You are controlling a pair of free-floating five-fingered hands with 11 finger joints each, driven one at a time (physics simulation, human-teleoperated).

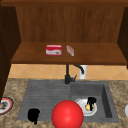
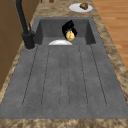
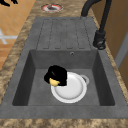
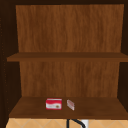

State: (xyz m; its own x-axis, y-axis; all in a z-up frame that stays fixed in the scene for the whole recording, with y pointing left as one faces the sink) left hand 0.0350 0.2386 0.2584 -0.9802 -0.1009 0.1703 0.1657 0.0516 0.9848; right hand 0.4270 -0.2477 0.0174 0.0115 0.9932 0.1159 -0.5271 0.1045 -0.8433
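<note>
My right hand (image 1: 91,101) is down in the sink basin (image 3: 37,82), fingers curled round a small yellow object (image 1: 88,107), can't tell what it is. The side views show the same: the hand (image 3: 56,74) wraps it from above and the yellow bit (image 3: 53,82) pokes out under the fingers. From the left side the hand (image 2: 68,27) sits over the yellow piece (image 2: 70,36).

Right under the hand is a white plate (image 3: 72,91) on the basin floor; the object hangs over its near side. I can't tell whether it touches the plate.

My left hand (image 1: 33,115) hangs at the front edge of the drainboard (image 1: 47,96), well apart from the right one. I can't tell how its fingers are set.

Between the hands, nearer the camera, is a red ball (image 1: 67,115). Behind the right hand stands the black faucet (image 1: 68,75). Far left of the left hand, on the countertop (image 1: 15,87), is a red-rimmed plate (image 1: 5,105). On the shelf (image 1: 100,55) above sit a red-white box (image 1: 53,50) and a smaller box (image 1: 70,50) just beside it.
</note>
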